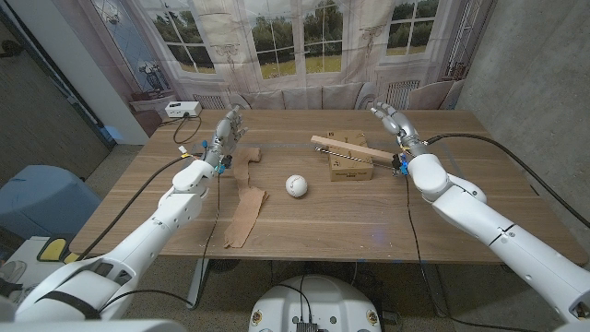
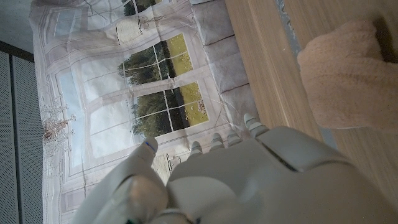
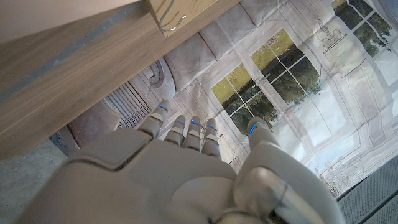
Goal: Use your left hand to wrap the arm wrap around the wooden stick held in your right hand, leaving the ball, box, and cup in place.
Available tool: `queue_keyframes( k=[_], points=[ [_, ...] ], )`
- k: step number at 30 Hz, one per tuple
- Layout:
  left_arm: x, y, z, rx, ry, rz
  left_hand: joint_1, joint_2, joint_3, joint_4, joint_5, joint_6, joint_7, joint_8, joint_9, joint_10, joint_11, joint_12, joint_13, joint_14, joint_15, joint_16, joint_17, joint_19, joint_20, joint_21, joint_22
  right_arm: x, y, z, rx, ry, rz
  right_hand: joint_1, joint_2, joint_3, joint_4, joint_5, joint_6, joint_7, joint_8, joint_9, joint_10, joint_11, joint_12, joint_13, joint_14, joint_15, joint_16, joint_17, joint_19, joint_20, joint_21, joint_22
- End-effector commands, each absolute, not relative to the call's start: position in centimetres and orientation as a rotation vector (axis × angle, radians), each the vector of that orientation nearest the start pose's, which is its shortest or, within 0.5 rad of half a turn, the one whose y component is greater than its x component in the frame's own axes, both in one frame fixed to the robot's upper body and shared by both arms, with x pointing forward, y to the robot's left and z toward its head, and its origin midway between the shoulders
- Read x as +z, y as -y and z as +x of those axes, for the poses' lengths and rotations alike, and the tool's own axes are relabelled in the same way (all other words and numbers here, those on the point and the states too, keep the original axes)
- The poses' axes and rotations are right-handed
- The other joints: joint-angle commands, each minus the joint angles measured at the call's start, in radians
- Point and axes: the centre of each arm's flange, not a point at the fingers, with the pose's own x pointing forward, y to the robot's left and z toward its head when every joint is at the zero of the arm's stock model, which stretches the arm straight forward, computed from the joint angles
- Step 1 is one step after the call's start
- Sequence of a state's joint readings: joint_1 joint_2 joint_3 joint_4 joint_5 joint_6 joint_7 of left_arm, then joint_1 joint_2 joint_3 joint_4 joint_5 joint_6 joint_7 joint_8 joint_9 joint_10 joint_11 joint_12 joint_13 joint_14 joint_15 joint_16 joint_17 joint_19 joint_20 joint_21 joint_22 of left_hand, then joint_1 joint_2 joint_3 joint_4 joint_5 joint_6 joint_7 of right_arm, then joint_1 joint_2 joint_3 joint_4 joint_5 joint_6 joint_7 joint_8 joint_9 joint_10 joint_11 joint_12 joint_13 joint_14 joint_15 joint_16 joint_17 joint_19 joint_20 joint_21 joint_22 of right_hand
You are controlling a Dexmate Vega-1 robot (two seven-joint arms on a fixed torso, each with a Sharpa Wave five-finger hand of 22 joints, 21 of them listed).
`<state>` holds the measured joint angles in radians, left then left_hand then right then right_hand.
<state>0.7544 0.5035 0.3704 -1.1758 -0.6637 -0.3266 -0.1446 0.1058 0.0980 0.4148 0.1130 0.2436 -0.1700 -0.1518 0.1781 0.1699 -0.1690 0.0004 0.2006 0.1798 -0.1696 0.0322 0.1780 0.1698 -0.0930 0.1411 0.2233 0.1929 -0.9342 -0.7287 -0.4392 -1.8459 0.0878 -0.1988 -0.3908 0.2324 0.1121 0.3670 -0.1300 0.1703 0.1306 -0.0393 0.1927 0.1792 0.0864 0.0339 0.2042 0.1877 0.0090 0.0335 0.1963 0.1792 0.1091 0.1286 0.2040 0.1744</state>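
The box (image 1: 351,161) sits on the wooden table (image 1: 442,212), toward the far side and right of the middle. The wooden stick (image 1: 355,148) lies slanted across the top of the box, one end jutting past its left side and the other reaching toward the right hand (image 1: 395,120). That hand is raised just right of the box and beyond it, fingers spread and apart, holding nothing; the stick is not in its grasp. In the right wrist view the right hand's fingers (image 3: 186,134) reach out loosely toward the window backdrop (image 3: 292,74), with a corner of the box (image 3: 177,12) at the table's edge.

The white ball (image 1: 295,185) rests on the table just in front of the box and a little left of it. The arm wrap (image 1: 244,198), a long tan strip, lies left of the ball, stretched from near the front edge up toward the left hand (image 1: 227,132). The left hand hovers well left of the box, over the far end of the wrap, fingers open and gripping nothing. In the left wrist view the wrap's fuzzy end (image 2: 342,81) lies on the table beside that hand (image 2: 249,180).
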Motion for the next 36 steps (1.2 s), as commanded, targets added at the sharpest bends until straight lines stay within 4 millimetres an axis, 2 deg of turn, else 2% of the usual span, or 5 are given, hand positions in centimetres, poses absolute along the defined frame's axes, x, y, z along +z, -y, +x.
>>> queue_keyframes(
  k=[1,36],
  points=[
    [-1.0,-30.1,66.3,-0.252,0.617,-0.013,-0.001,0.002,-0.001,-0.005,0.008,-0.031,-0.004,0.007,0.004,-0.051,0.006,0.006,0.003,-0.049,0.006,0.007,0.005,0.006,-0.001,0.003,0.003,1.5,25.1,56.6,-0.203,0.566,-0.772,0.009,0.000,0.001,-0.007,0.007,0.007,-0.003,0.001,0.004,0.008,-0.005,-0.001,0.002,0.000,-0.002,0.002,0.002,0.007,0.002,0.003,0.004],
    [-0.9,-29.4,65.9,-0.265,0.607,0.001,-0.002,0.002,-0.002,-0.006,0.008,-0.028,-0.003,0.006,0.004,-0.048,0.007,0.005,0.003,-0.047,0.005,0.005,0.005,0.008,-0.001,0.003,0.002,0.4,24.9,56.4,-0.299,0.375,-0.982,0.033,0.015,0.015,-0.015,0.013,0.006,-0.002,-0.001,0.005,0.002,-0.010,-0.006,0.003,0.004,-0.005,0.000,0.001,0.010,0.008,0.001,0.004]
  ],
)
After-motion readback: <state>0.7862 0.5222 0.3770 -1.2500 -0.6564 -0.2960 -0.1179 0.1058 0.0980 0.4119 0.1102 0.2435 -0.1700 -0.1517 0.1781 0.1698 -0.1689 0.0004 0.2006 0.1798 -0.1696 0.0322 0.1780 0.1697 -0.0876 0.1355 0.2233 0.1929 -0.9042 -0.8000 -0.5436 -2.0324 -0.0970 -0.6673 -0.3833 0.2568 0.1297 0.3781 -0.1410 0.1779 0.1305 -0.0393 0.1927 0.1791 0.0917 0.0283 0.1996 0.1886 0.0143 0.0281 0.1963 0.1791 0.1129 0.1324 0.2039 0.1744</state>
